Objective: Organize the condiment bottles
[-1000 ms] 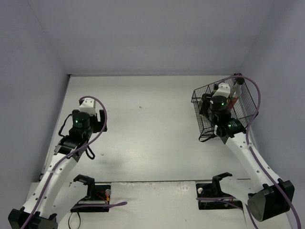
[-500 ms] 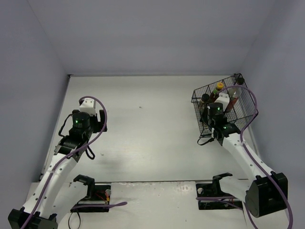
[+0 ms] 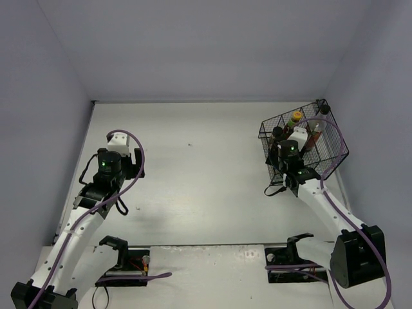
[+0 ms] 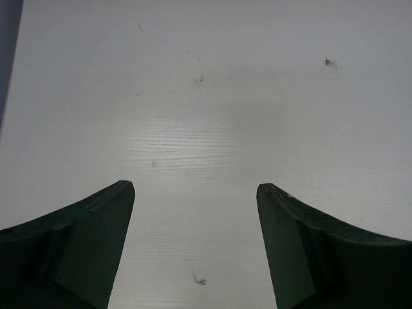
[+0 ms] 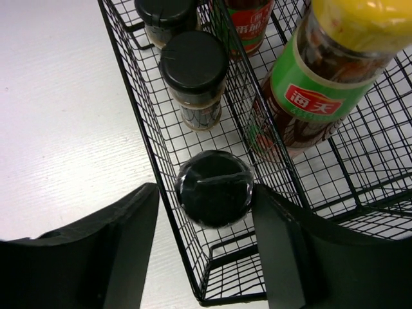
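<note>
A black wire basket (image 5: 135, 96) holds the condiment bottles. Three short dark spice jars with black lids stand in a row in its narrow left compartment: the nearest (image 5: 214, 188), a second (image 5: 193, 61) and a third (image 5: 164, 9). A reddish-brown sauce bottle (image 5: 322, 84) with a yellow cap and a green-red label leans in the wider compartment, and another red-labelled bottle (image 5: 251, 19) shows behind it. My right gripper (image 5: 205, 188) hovers over the nearest jar, open: the left finger is outside the basket wall and the right finger is by the lid. My left gripper (image 4: 195, 187) is open over bare table.
The basket (image 3: 335, 154) sits at the table's far right, close to the right wall. A yellow cap (image 3: 296, 116) and a black lid (image 3: 277, 131) show inside it from above. The left arm (image 3: 106, 167) rests at mid-left. Small specks mark the white tabletop (image 4: 199, 80).
My right arm has drawn back toward the near side of the basket, uncovering the bottles in the top view. Its jaws have widened off the nearest spice jar. The left arm has not moved.
</note>
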Controlling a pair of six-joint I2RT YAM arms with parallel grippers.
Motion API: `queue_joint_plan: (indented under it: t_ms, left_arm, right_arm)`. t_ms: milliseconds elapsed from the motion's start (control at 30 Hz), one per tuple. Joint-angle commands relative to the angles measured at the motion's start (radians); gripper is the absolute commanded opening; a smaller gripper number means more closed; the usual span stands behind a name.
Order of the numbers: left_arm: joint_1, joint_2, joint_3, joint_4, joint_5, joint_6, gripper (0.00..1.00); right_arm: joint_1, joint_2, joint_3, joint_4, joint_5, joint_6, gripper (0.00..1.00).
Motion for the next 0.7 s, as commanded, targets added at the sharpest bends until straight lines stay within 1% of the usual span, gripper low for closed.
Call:
queue_joint_plan:
  t_ms: [0, 67, 100, 133, 333, 400, 433, 467, 533, 567, 600, 667]
  left_arm:
    - [-0.006, -0.004, 0.017, 0.054, -0.006, 0.0, 0.77]
    - [-0.006, -0.004, 0.017, 0.056, -0.006, 0.0, 0.77]
    - [-0.006, -0.004, 0.017, 0.054, -0.006, 0.0, 0.77]
    - [-0.008, -0.004, 0.017, 0.056, -0.006, 0.0, 0.77]
    - [-0.008, -0.004, 0.018, 0.052, -0.009, 0.0, 0.77]
    - [-0.006, -0.004, 0.018, 0.051, -0.007, -0.002, 0.77]
    - [-0.008, -0.007, 0.018, 0.049, -0.004, -0.008, 0.77]
    - [-0.008, -0.007, 0.02, 0.049, -0.003, -0.01, 0.77]
    - [-0.011, -0.009, 0.028, 0.045, -0.003, -0.013, 0.77]
    - [-0.014, -0.009, 0.037, 0.037, -0.004, -0.014, 0.77]
    - [-0.014, -0.007, 0.063, 0.026, -0.006, -0.014, 0.77]
    - [-0.014, -0.009, 0.092, -0.024, -0.009, -0.02, 0.77]
  right_arm:
    - [-0.003, -0.022, 0.011, 0.06, 0.025, 0.006, 0.61]
    - [-0.005, -0.037, 0.02, 0.054, 0.018, 0.004, 0.65]
    - [-0.003, -0.04, 0.023, 0.051, 0.011, 0.003, 0.69]
    - [-0.005, -0.049, 0.034, 0.043, 0.006, 0.0, 0.71]
    - [0.001, -0.092, 0.096, -0.004, -0.074, -0.032, 0.74]
    - [0.003, -0.131, 0.133, -0.012, -0.121, -0.06, 0.77]
    - [0.003, -0.143, 0.147, -0.02, -0.143, -0.071, 0.79]
    - [0.003, -0.167, 0.161, -0.024, -0.184, -0.083, 0.84]
    - [0.003, -0.187, 0.207, -0.047, -0.227, -0.115, 0.89]
    - [0.004, -0.209, 0.222, -0.054, -0.265, -0.126, 0.94]
    - [0.005, -0.22, 0.236, -0.054, -0.278, -0.143, 0.96]
    - [0.006, -0.264, 0.268, -0.106, -0.29, -0.155, 1.0]
